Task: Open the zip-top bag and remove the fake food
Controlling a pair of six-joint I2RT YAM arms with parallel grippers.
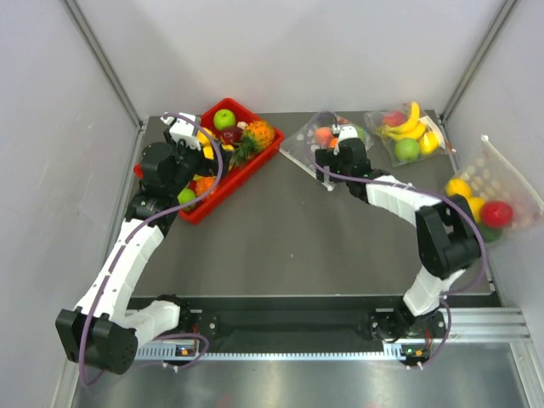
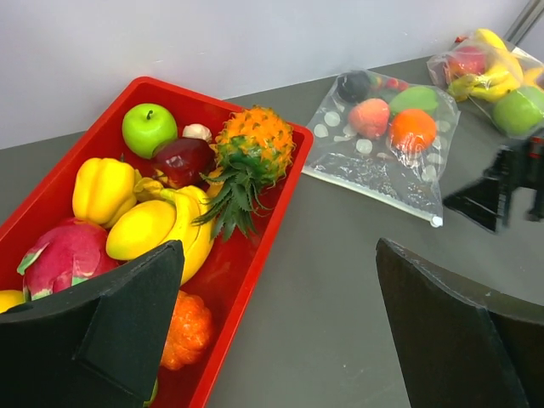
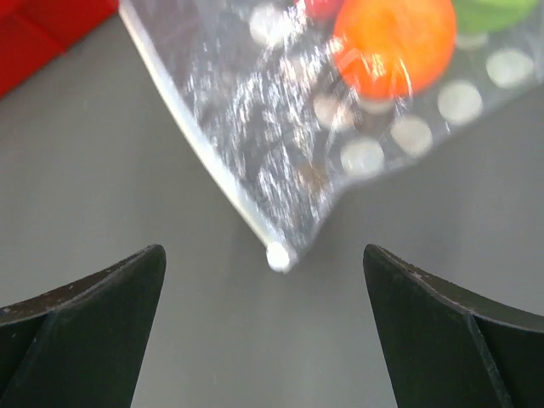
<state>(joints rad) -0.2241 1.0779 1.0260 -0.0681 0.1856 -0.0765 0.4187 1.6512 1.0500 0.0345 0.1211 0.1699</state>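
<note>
Zip-top bag (image 1: 325, 138): lay flat at the far side of the surface (image 1: 323, 246), between the red tray (image 1: 242, 174) and the banana-and-green-apple bag (image 1: 408, 134). It appeared unopened.
Zip strip (image 3: 204, 153): white, running along the bag's edge on the tray side. It ended at a corner that pointed toward the right tool, judged the natural place to begin.
Fake food: small fruits, a peach (image 2: 369, 117), an orange (image 2: 413, 129), a green fruit (image 2: 414, 99), a dark purple one and a small red one, were all inside the bag. They sat bunched at the far end, away from the strip corner, so that corner was flat film with nothing bulky under it.
Right tool (image 3: 263, 314): fingers spread wide, nothing between them. It was lined up on the strip corner and just short of it; no contact was seen.
Left tool (image 2: 280, 323): fingers wide apart and empty, held over the near part of the red tray, well apart from the bag. It was judged to be standing by to take the opposite lip.
Bigger dotted bag (image 1: 493, 200): lay at the right edge, apart from the work.
Step in hand: approach to the strip; no fruit out.
Risk: the floppy film might slide or lift whole unless 1 side was pinned.
</note>
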